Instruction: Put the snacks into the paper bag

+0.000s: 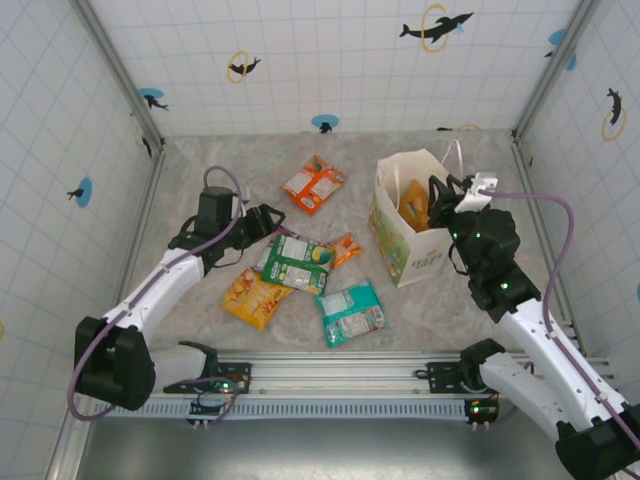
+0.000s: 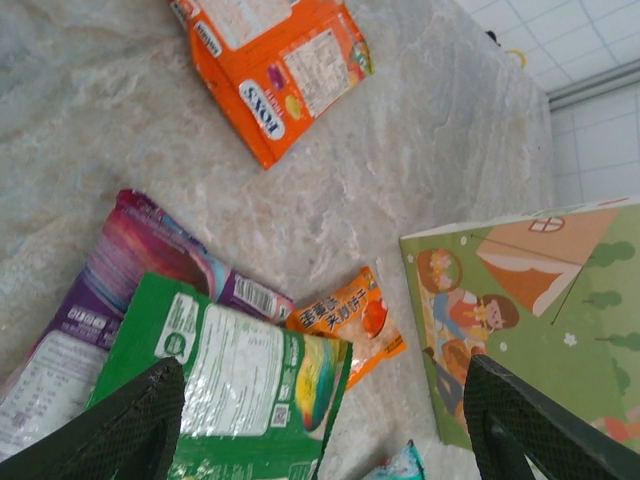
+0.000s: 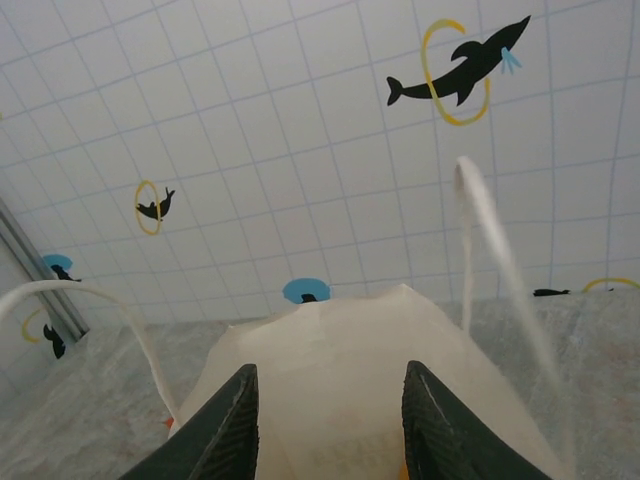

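- Top external: the paper bag (image 1: 408, 252) is seen upright at the right of the table (image 1: 200, 180), with its mouth open and its handles up. An orange packet (image 1: 415, 208) is seen inside the mouth.
- The right gripper (image 1: 441, 195) is held directly over the bag's mouth. In the right wrist view its jaws stand parted with nothing between them, so it is released.
- Just left of the bag's foot, a small orange packet (image 1: 345, 248) lies flat.
- Farther left of the bag, a green packet (image 1: 297, 262) lies partly over a purple packet (image 2: 140, 250).
- Behind and left of the bag lies an orange-white packet (image 1: 314, 184).
- Nearer the arms and left of the bag lies a teal packet (image 1: 352, 311). A yellow-orange packet (image 1: 256, 297) lies farther left again.
- The left gripper (image 2: 325, 368) is poised over the green packet, well left of the bag. Its fingers are spread wide and nothing is grasped.
- Step judged: one drop into the bag looks finished, and a pick of the green packet is being lined up. Six packets are counted outside the bag.
- Next move judged: the left gripper is to be lowered and closed on the green packet alone, without catching the purple one beneath. The foil looks slippery. The right gripper must be drawn clear of the bag's mouth before the carry.
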Available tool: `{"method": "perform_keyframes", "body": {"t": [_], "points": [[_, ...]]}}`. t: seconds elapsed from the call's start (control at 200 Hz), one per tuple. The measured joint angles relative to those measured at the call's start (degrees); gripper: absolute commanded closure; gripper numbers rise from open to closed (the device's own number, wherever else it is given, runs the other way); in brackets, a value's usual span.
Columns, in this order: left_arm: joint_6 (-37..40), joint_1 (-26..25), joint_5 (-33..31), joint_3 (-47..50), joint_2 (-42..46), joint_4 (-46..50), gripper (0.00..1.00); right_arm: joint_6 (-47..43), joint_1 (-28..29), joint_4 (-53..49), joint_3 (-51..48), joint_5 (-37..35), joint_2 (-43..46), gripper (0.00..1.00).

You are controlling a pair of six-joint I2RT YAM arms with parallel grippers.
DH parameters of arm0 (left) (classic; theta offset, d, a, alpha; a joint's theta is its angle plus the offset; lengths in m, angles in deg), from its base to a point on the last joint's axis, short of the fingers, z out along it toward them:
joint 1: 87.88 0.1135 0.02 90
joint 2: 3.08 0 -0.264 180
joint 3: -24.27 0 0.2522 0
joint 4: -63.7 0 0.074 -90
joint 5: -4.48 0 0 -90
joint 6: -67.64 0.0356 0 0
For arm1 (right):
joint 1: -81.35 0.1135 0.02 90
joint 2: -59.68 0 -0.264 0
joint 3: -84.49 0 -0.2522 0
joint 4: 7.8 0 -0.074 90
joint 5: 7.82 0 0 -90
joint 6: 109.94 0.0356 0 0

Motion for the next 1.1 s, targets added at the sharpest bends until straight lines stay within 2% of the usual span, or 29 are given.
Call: {"method": "perform_keyframes", "body": {"t": [0.315,0.455,0.61,0.771,0.966,1.101], "points": [[-1.9,5.2,4.6,6.6,2.7,1.3,0.30,0.0,0.0,-6.9,3.1,11.0,4.8,0.55],[-2.1,5.3,7.3,9.9,4.2,1.6,0.33,0.6,0.0,-11.3,3.3,16.1,7.5,0.55],[-0.9,4.7,11.4,12.4,8.5,2.6,0.33,2.1,0.0,-16.4,3.1,18.5,9.2,0.55],[-0.2,0.3,12.3,13.4,11.7,3.8,0.39,4.3,0.0,-20.0,1.6,19.7,10.6,0.55],[-2.7,-9.8,10.9,16.9,12.0,4.6,0.42,6.0,0.0,-22.0,0.7,20.2,11.5,0.55],[-5.0,-14.9,9.9,18.6,10.4,3.6,0.45,6.6,0.0,-22.0,0.0,20.5,12.4,0.56]]}}
